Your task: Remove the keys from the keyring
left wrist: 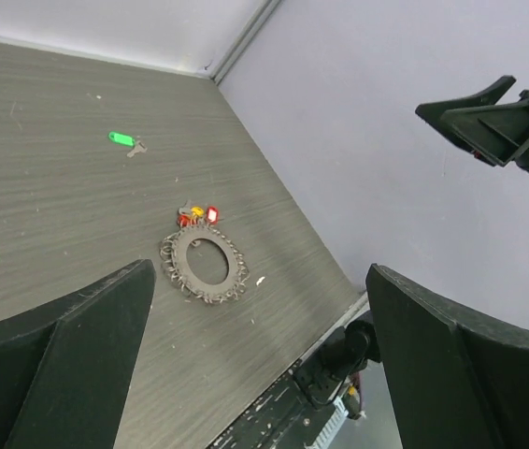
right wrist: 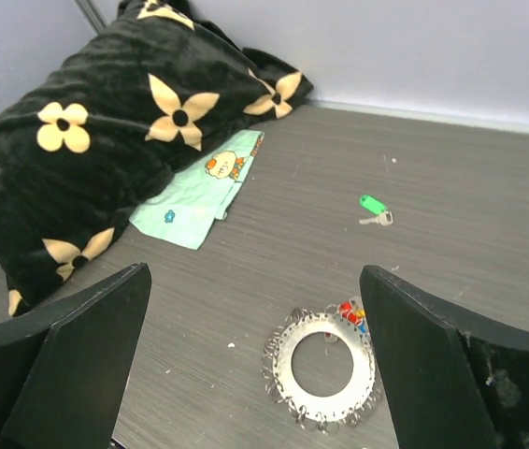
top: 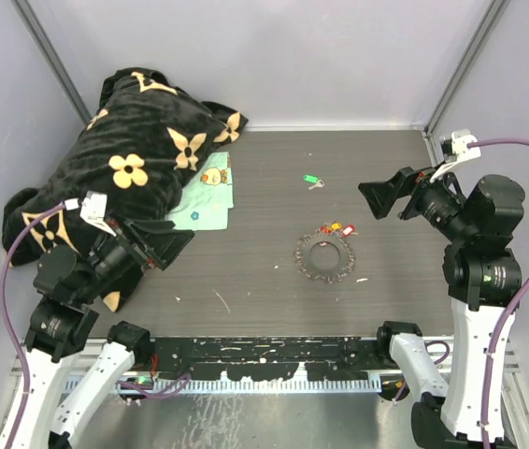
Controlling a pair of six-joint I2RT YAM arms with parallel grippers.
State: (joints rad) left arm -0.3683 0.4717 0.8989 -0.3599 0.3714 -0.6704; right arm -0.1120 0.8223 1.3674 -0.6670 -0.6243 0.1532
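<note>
The keyring (top: 323, 256) is a flat grey metal disc with a hollow centre and small loops round its rim, lying on the table right of centre; it also shows in the left wrist view (left wrist: 204, 263) and the right wrist view (right wrist: 321, 367). Keys with red, orange and yellow tags (top: 336, 228) cluster at its far rim (left wrist: 199, 215) (right wrist: 351, 312). One key with a green tag (top: 312, 180) lies apart, further back (left wrist: 122, 140) (right wrist: 373, 206). My left gripper (top: 169, 245) is open and empty at the left. My right gripper (top: 383, 198) is open and empty, raised at the right.
A black cushion with tan flowers (top: 124, 159) fills the back left corner (right wrist: 87, 140). A mint green cloth (top: 207, 195) lies beside it (right wrist: 199, 192). Grey walls close the back and sides. A black rail (top: 274, 355) runs along the near table edge.
</note>
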